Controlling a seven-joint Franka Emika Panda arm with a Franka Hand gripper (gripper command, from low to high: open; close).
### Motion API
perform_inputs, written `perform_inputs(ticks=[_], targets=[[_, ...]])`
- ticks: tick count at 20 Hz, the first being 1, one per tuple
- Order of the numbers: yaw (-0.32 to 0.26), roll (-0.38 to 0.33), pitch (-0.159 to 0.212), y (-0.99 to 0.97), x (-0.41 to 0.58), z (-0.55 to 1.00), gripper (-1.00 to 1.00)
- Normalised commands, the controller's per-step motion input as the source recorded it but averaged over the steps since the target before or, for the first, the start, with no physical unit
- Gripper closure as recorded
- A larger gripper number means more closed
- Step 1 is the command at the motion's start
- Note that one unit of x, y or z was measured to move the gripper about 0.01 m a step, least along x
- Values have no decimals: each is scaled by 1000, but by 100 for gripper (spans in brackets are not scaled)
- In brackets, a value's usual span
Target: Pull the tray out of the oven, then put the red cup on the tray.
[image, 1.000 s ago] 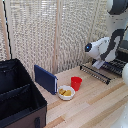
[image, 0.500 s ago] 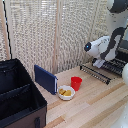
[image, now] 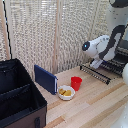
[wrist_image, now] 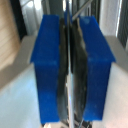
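Exterior view is showing the white arm reaching to the thin dark wire tray (image: 96, 73), which is sticking out of the oven (image: 119, 60) at the desk's (image: 95, 107) far right. Wrist view is showing the blue-padded end effector (wrist_image: 70, 75) clamping narrowly on a wire. The small bright-red plastic cup (image: 76, 82) is standing beside a white bowl (image: 65, 92).

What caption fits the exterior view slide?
Panda arm at the pulled-out wire tray; red cup waits on the wooden table beside a white bowl.

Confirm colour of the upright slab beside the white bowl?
Dark blue; the upright slab shows best in the exterior view.
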Motion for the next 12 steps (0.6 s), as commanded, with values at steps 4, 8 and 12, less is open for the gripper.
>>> perform_inputs(ticks=[4,8,12], targets=[[46,1,2,727,0,-109,100],[5,-12,31,496,0,0,100],[0,-53,69,401,4,76,100]])
